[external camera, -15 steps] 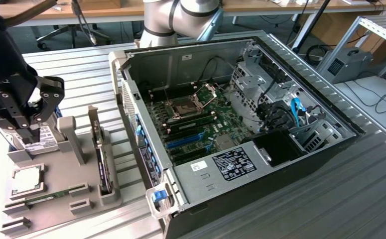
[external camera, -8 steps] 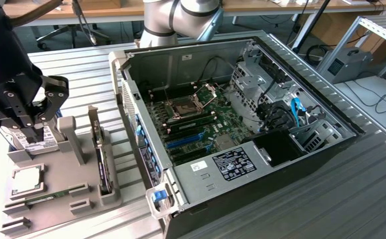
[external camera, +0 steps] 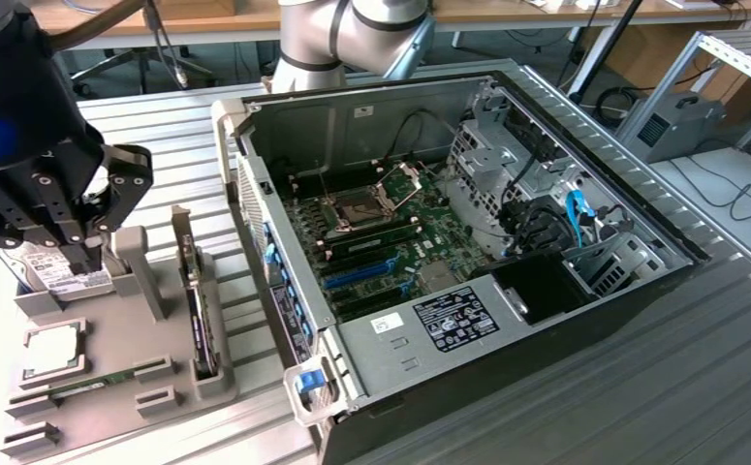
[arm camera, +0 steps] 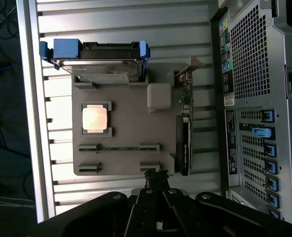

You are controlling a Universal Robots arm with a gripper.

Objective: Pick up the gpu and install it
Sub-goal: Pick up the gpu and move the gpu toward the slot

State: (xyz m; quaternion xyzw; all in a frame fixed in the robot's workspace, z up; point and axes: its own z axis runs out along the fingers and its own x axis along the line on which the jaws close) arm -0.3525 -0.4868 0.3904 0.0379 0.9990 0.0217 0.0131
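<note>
Gripper: black robot gripper [external camera: 78,254], fingers shut tight (tips touching), over the flat grey plastic tray [external camera: 123,339].
Gpu: thin black card with a silver end [external camera: 198,308], standing on edge in the tray, between gripper and big open metal computer box [external camera: 349,126].

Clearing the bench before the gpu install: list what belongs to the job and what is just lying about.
Job: gpu, open computer case, gripper.
Lying about: hard drive, processor, memory stick.
</note>
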